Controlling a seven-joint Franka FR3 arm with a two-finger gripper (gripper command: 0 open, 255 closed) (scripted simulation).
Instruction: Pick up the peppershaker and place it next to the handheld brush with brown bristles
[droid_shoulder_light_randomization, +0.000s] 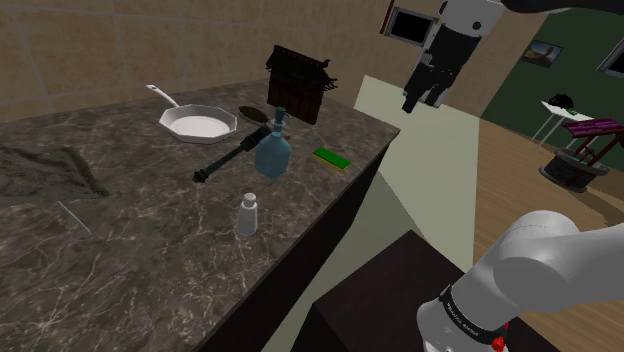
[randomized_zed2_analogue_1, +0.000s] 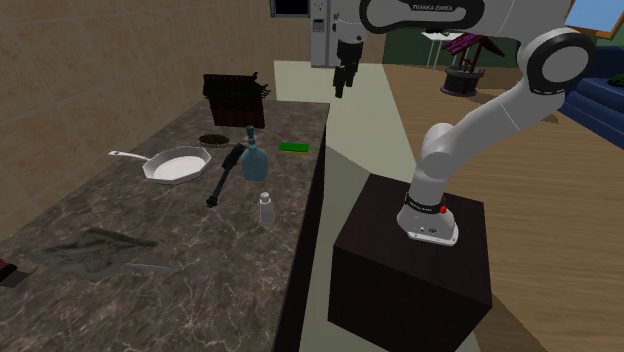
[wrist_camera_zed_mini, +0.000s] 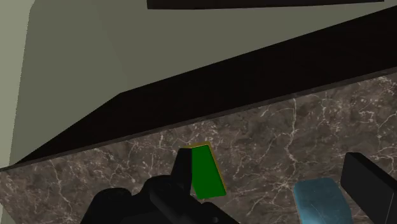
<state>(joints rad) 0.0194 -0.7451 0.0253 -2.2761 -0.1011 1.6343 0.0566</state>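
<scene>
High above the worktop's (droid_shoulder_light_randomization: 150, 260) stand-side edge, near its far corner, the gripper (droid_shoulder_light_randomization: 424, 100) hangs empty with its fingers (wrist_camera_zed_mini: 366, 181) spread apart. Under it lie a green sponge (wrist_camera_zed_mini: 207, 172) and a blue bottle (wrist_camera_zed_mini: 321, 200). The peppershaker (droid_shoulder_light_randomization: 247, 214), a small pale capped pot, stands upright further along that same edge, apart from everything else. The step in hand, I judge, is the reach: travel along the edge with height enough to clear the bottle's neck, centre over the cap, drop straight and close low on the body so it does not tip. The brush (droid_shoulder_light_randomization: 254, 115), which I take to be the brown oval between the pan (droid_shoulder_light_randomization: 198, 125) and the dark rack (droid_shoulder_light_randomization: 297, 82), sits toward the far end, with a long black tool (droid_shoulder_light_randomization: 228, 158) just beside it, so room there looks tight
</scene>
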